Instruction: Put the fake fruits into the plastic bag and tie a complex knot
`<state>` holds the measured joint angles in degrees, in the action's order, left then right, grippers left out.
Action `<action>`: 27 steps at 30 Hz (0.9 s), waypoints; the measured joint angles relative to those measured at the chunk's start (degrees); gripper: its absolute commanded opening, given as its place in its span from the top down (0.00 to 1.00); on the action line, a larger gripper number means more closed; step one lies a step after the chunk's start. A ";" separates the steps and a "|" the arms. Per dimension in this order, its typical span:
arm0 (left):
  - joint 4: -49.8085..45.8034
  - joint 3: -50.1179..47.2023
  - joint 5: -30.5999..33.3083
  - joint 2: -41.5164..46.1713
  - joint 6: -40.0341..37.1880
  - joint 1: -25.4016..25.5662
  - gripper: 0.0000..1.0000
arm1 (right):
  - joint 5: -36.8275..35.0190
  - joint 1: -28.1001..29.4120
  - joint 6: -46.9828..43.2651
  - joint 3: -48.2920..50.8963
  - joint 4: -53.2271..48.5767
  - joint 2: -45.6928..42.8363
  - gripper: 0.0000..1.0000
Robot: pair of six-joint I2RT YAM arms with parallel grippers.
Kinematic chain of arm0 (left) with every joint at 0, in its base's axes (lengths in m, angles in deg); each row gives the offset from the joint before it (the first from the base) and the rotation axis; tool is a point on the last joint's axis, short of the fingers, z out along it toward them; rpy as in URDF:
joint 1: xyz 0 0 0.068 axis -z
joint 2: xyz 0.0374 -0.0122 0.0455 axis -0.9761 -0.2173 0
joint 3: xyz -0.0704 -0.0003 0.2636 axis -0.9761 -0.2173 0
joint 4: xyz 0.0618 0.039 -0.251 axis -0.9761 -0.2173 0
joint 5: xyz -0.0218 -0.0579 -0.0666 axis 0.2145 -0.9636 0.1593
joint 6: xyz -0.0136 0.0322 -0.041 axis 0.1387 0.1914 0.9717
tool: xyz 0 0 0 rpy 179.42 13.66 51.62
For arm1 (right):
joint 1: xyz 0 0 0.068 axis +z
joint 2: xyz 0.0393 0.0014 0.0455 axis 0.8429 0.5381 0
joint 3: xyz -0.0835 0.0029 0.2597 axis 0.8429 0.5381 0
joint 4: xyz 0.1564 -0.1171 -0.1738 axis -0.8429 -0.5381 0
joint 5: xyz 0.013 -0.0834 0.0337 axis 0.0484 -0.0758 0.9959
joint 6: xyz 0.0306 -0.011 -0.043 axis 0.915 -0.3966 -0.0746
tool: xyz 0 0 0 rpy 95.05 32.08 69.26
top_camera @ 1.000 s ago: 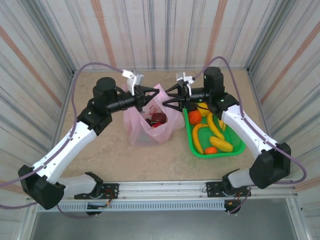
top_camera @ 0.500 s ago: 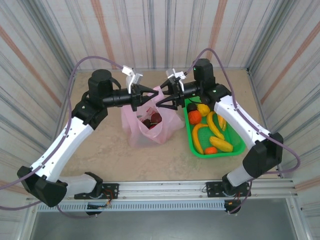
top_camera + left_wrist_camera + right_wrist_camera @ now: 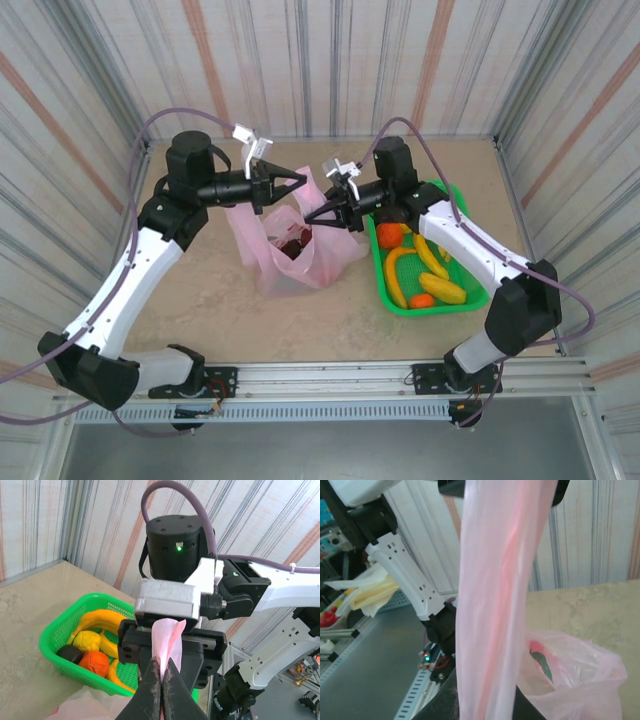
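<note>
The bag (image 3: 285, 270) is stood on the surface (image 3: 200, 300) at mid-scene, between the two arms, with its mouth turned upward. Red fruits (image 3: 296, 245) are seen inside it through the opening.

Its handles are held up off the body. One is pinched flat between the left fingers (image 3: 162, 680), which are closed tight on it, and the pink strip rises out past their tips. The other is taken by the right fingers (image 3: 312, 216), which are brought to a narrow point on it. In the right wrist view that strip runs nearly upright, with its long axis from bottom to top. The two sets of fingers are pointed at each other, near together, above the far half of the bag.

Just right of the bag a green basket (image 3: 62, 625) is set, with bananas (image 3: 432, 250), orange balls (image 3: 388, 236) and a dark piece (image 3: 69, 653) in it. The basket's far end is partly hidden under the right arm.

In the right wrist view the right fingertips are hidden behind the strip, which is blurred.
</note>
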<state>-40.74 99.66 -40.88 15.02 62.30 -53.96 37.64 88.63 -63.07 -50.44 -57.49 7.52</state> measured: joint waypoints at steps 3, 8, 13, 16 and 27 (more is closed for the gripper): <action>-0.02 0.11 -0.42 -0.39 0.04 -0.09 1.00 | -0.90 0.00 0.76 2.97 2.03 -1.11 0.88; -0.24 0.66 -0.46 -0.76 0.09 -0.13 1.00 | -3.04 -0.02 2.21 6.73 5.66 -2.93 0.91; -1.38 0.87 -0.63 -1.01 0.24 -0.15 1.00 | -5.57 -0.13 3.69 10.08 9.40 -4.74 0.96; -1.60 1.09 -0.63 -1.25 0.31 -0.26 1.00 | -6.67 -0.13 4.46 10.82 10.86 -4.96 0.97; -2.99 1.40 -0.92 -1.51 0.90 -0.42 0.89 | -9.42 -0.17 5.44 13.11 14.40 -5.62 1.00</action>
<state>-43.73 101.06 -41.79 13.51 63.19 -54.38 28.22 88.45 -57.63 -37.33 -43.08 1.90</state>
